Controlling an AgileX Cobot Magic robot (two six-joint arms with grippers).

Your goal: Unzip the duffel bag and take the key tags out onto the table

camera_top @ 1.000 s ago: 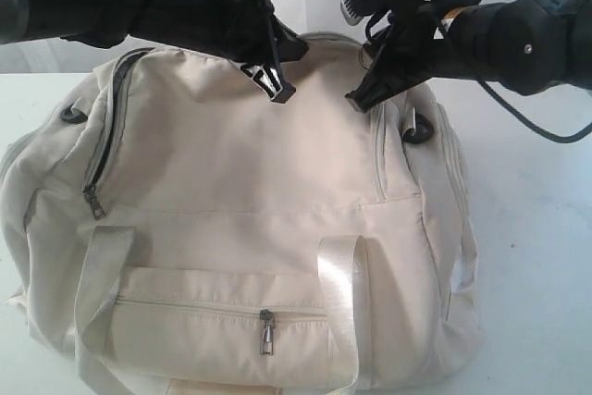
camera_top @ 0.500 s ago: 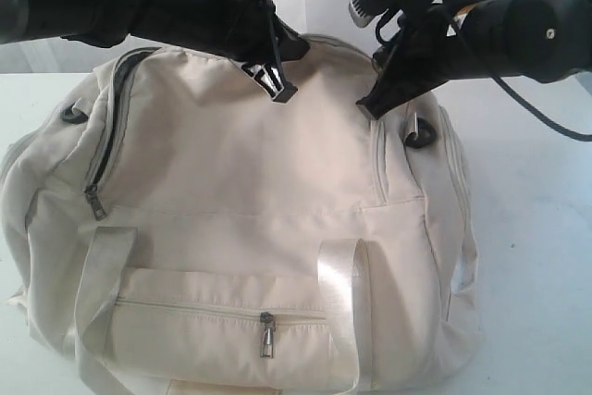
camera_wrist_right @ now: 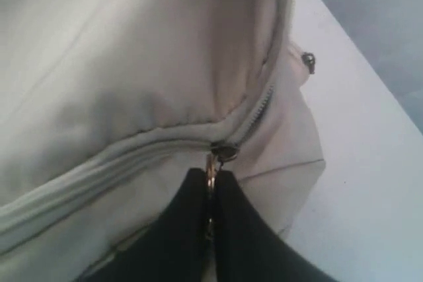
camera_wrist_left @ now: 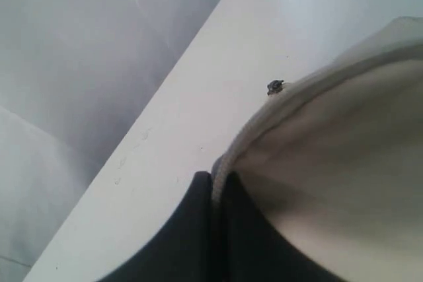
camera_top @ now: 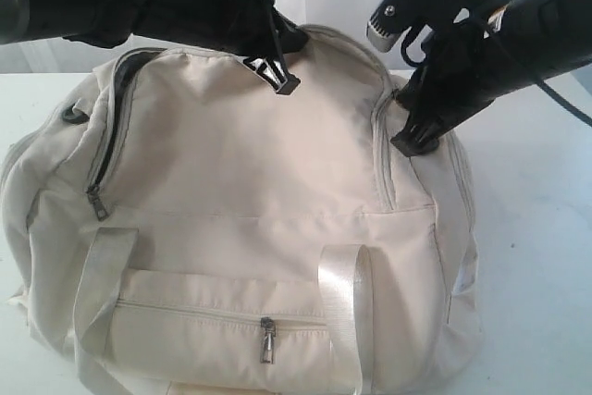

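Centrally, a large cream-white duffel bag lies on a white table, and two black robot arms reach in over the bag's far edge. The left gripper rests at the bag's top far rim. Its dark fingers are clenched together, with the corded seam of the bag's fabric pinched between them. The right gripper is pressed against the bag's right shoulder, where a zip runs down the side. Its jaws are squeezed tight on the metal ring of the zipper pull, just beside the slider. On the bag's left end another zip gapes, showing dark lining. Across the bag's near face, the front pocket is zipped closed, and a pale webbing handle lies over it
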